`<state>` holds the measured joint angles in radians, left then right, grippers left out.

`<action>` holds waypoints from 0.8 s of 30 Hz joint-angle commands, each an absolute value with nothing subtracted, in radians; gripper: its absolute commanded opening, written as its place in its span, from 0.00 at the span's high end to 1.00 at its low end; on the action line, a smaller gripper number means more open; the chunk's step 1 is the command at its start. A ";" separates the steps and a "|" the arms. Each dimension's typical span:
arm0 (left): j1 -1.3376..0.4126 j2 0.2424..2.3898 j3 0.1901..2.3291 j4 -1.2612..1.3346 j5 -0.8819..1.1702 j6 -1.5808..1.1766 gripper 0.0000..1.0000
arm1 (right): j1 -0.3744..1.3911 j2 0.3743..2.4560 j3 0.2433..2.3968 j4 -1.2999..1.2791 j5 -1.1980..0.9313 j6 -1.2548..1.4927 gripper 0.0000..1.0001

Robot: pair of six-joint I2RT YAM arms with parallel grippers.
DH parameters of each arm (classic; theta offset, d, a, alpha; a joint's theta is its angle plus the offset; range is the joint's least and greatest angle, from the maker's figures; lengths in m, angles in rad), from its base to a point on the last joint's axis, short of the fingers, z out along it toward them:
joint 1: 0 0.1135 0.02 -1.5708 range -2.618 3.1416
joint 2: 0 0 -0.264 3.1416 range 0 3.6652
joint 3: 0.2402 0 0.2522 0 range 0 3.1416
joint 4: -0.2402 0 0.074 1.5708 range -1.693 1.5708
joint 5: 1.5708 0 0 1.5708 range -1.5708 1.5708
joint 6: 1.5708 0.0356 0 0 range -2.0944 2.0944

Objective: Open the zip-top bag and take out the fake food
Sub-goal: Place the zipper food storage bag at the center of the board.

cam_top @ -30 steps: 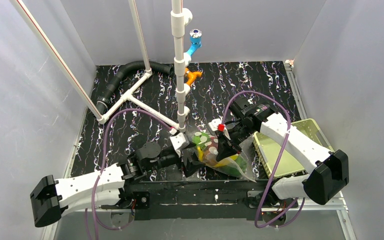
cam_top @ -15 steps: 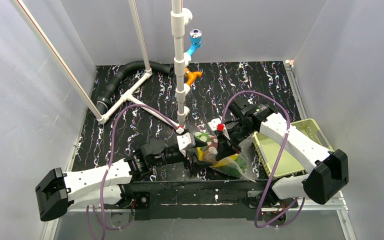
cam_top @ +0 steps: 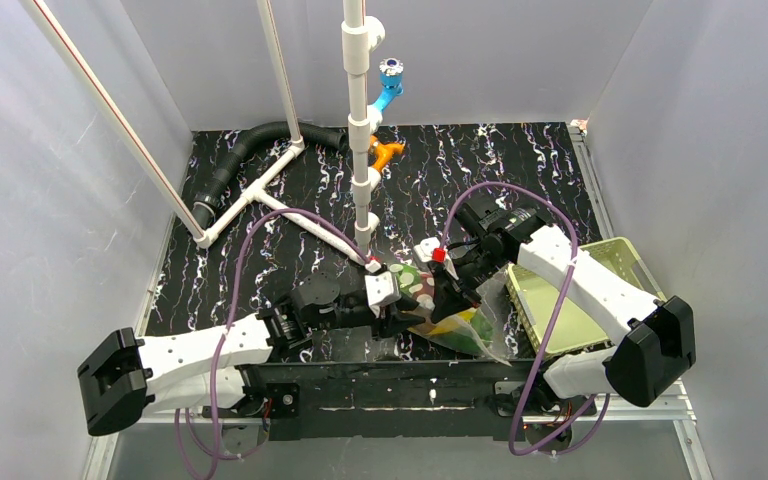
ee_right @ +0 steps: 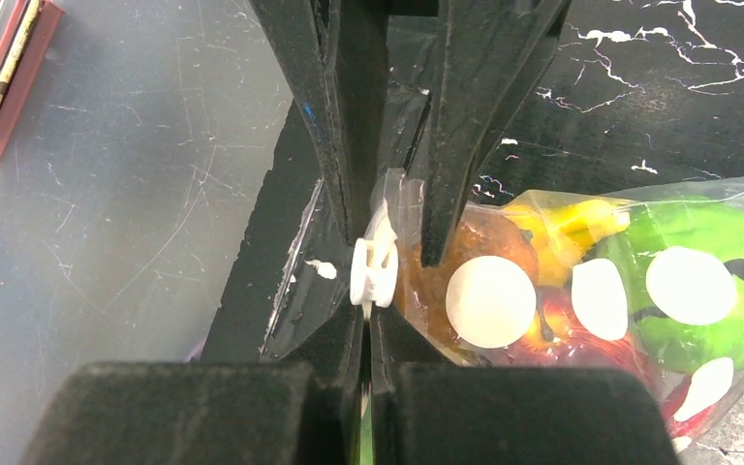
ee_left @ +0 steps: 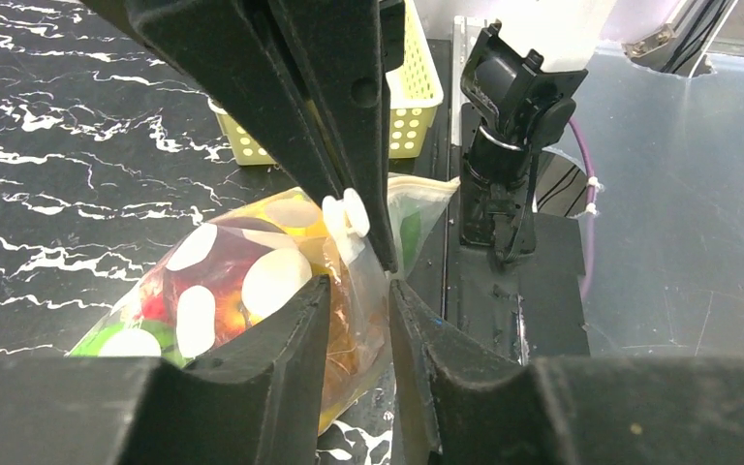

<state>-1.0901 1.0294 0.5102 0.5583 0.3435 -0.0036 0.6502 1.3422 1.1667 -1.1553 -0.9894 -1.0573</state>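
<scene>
The zip-top bag (cam_top: 457,326) lies near the table's front edge, clear with whitish dots (ee_right: 490,301). The fake food shows through it: a green piece (ee_right: 707,305), a yellow banana shape (ee_right: 570,225) and a red fruit (ee_left: 221,260). My right gripper (cam_top: 450,290) (ee_right: 368,315) is shut on the tab of the white zipper slider (ee_right: 373,273) (ee_left: 354,213) at the bag's top edge. My left gripper (cam_top: 406,308) (ee_left: 358,283) comes in from the left. Its jaws stand narrow, with the bag's clear corner (ee_left: 356,320) between them, not yet pinched, just beside the slider.
A pale yellow-green mesh basket (cam_top: 560,300) (ee_left: 414,89) sits right of the bag, under the right arm. A white pipe frame (cam_top: 360,130) with orange (cam_top: 386,153) and blue (cam_top: 390,92) fittings and a black hose (cam_top: 240,150) stand at the back. The table's front edge (cam_top: 390,365) is just below the bag.
My left arm has slid right to the bag, and its jaws have narrowed from wide open around the bag's corner. The right gripper has kept its hold.
</scene>
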 commanded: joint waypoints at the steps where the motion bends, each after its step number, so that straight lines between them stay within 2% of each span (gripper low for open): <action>1: -1.095 1.047 0.570 0.533 0.357 0.028 0.80 | 0.657 1.347 1.201 -1.165 -0.997 -1.058 0.97; 3: -1.095 1.060 0.586 0.500 0.348 0.025 1.00 | 0.657 1.343 1.199 -1.163 -0.996 -1.058 0.97; 9: -1.095 0.982 0.544 0.482 0.193 -0.078 1.00 | 0.657 1.318 1.177 -1.144 -0.985 -1.039 0.87; 12: -1.095 0.914 0.500 0.486 0.116 -0.206 1.00 | 0.649 1.290 1.160 -1.121 -1.026 -0.995 0.50; 16: -1.095 0.912 0.474 0.542 0.125 -0.236 1.00 | 0.585 1.249 1.149 -1.090 -1.116 -0.938 0.31; 24: -1.095 0.952 0.486 0.567 0.147 -0.251 1.00 | 0.563 1.231 1.127 -1.020 -1.158 -0.859 0.26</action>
